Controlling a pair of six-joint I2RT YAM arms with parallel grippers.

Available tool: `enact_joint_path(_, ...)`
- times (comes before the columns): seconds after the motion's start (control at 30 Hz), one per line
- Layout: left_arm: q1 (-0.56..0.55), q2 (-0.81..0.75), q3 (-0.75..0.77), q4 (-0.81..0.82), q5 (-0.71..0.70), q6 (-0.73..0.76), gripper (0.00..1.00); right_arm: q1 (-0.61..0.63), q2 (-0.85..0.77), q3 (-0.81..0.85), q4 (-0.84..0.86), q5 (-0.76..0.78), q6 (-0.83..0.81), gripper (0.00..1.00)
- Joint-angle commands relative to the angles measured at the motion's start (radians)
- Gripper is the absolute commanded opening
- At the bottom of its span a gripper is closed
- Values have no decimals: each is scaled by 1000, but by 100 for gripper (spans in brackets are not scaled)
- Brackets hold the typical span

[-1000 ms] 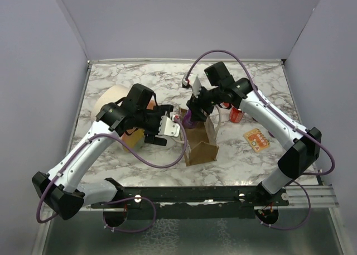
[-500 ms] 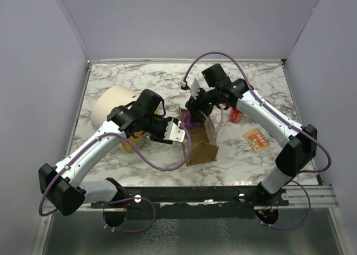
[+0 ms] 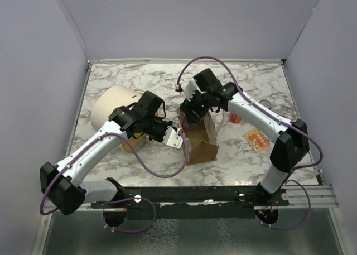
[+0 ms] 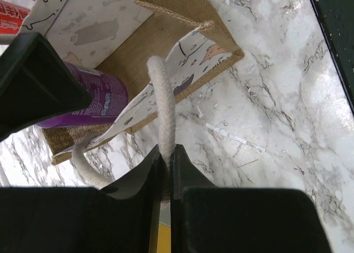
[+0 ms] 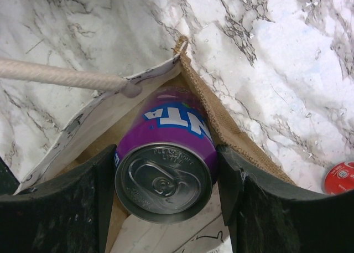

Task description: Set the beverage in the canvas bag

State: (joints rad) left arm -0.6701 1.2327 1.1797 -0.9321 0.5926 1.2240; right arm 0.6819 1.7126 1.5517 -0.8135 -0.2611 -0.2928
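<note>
The left gripper (image 4: 167, 161) is clamped on the cream rope handle (image 4: 164, 98) of the canvas bag (image 4: 182, 9) and draws that side toward itself. This is apparently so the mouth is held spread and the limp wall does not fold in. That opens a gap directly ahead of the right gripper (image 5: 165, 181), whose fingers squeeze a purple Fanta can (image 5: 166, 148) by its sides, top rim toward the wrist. The can sits partly inside the bag mouth, between printed lining and burlap wall. Whether its base touches the bag floor is hidden.
</note>
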Motion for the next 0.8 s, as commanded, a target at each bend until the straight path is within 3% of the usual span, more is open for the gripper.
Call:
enact_joint_path(0.0, -6, 2, -14, -53, 14, 109, 0, 12, 21, -8, 113, 71, 56, 1)
enact_joint_path(0.77, -5, 28, -8, -153, 13, 346, 0, 40, 97, -80, 238, 91, 175, 4)
